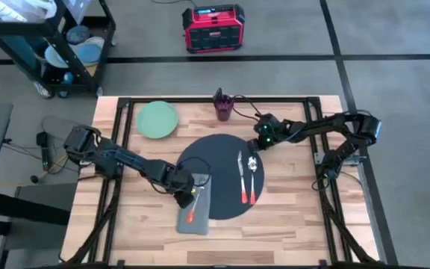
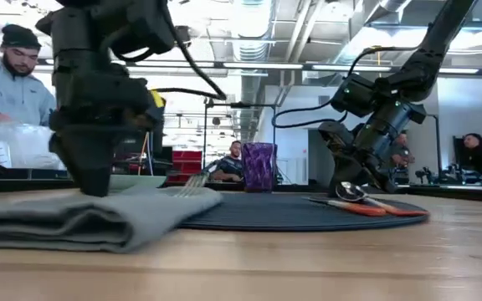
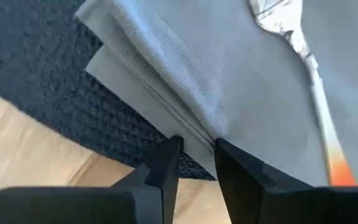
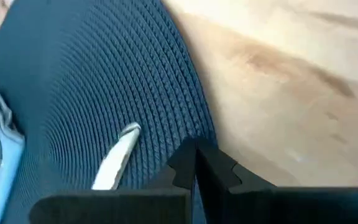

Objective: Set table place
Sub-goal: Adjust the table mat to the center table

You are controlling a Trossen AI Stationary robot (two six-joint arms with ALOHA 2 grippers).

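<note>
My left gripper [image 3: 194, 163]: fingers nearly together, a thin gap between them, the folded edge of the grey woven cloth napkin [image 1: 195, 205] running into that gap. I read it as pinching the napkin's edge. Napkin is rectangular, soft, folded in layers; it lies at the near left of the large round dark grey mat [image 1: 219, 173], overlapping the mat's rim. A fork with a silver metal head and orange handle [image 3: 303, 74] lies on top of the napkin.

My right gripper [image 4: 194, 163]: fingers pressed together, tips at the far right rim of the mat, nothing seen between them. Mat texture is coarse, braided in concentric ridges.

The mat sits in the middle of the light wooden plank table with black metal rail frame [image 1: 290, 217]. On its right half lie a knife [image 1: 240, 179] and a spoon [image 1: 252, 175], side by side, silver with orange-red handles, pointing far to near.

Far left of the mat, well apart: a pale green round flat plate [image 1: 157, 119]. Far of the mat, near the table's far edge: a purple faceted cup [image 1: 223, 107].

Beyond the table: a red and black box-shaped unit [image 1: 213, 28] on the floor, label not readable; a black wheeled cart [image 1: 51, 45] at far left. In the low view, people sit in the room behind.
</note>
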